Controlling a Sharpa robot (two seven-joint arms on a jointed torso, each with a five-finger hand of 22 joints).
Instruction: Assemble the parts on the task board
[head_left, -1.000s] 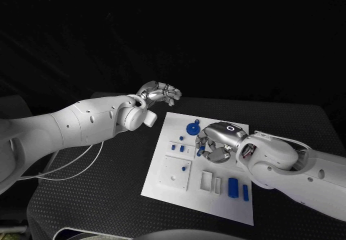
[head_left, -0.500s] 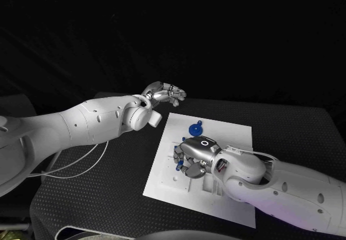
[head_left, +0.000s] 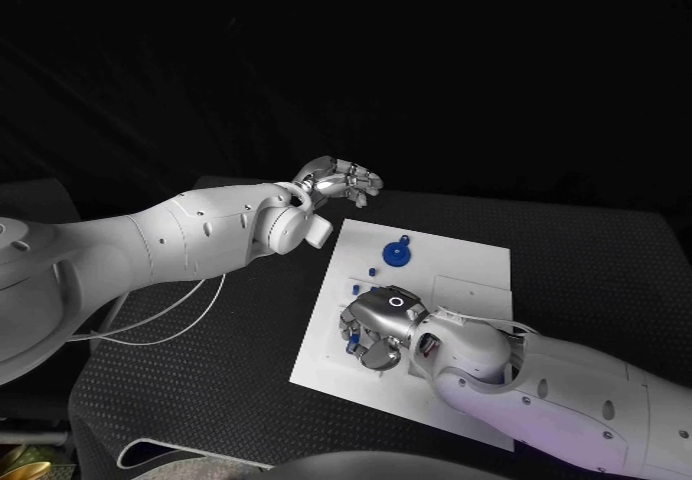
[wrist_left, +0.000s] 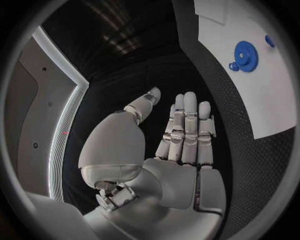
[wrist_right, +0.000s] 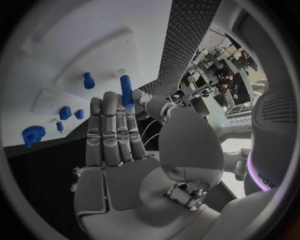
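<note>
The white task board (head_left: 464, 268) lies in the middle of the table. A blue gear (head_left: 395, 254) sits near its far edge and also appears as the blue gear (wrist_left: 247, 52) and the blue gear (wrist_right: 33, 135). My right hand (head_left: 378, 326) hovers low over the board's left half. It pinches a blue peg (wrist_right: 127, 91) between thumb and a fingertip, the other fingers stretched out. Another blue peg (wrist_right: 89, 80) stands in the board (wrist_right: 75, 45), with small blue pieces (wrist_right: 64, 112) near it. My left hand (head_left: 340, 183) is raised beyond the board's far left corner, fingers straight, holding nothing (wrist_left: 187, 135).
A thin pale cable (head_left: 159, 330) loops on the black table left of the board, under my left arm. My right forearm (head_left: 548, 385) covers the board's near right part. Dark tabletop stretches right of the board.
My right hand has moved from the board's middle toward its left, nearer side. The left hand has stayed raised beyond the far left corner.
</note>
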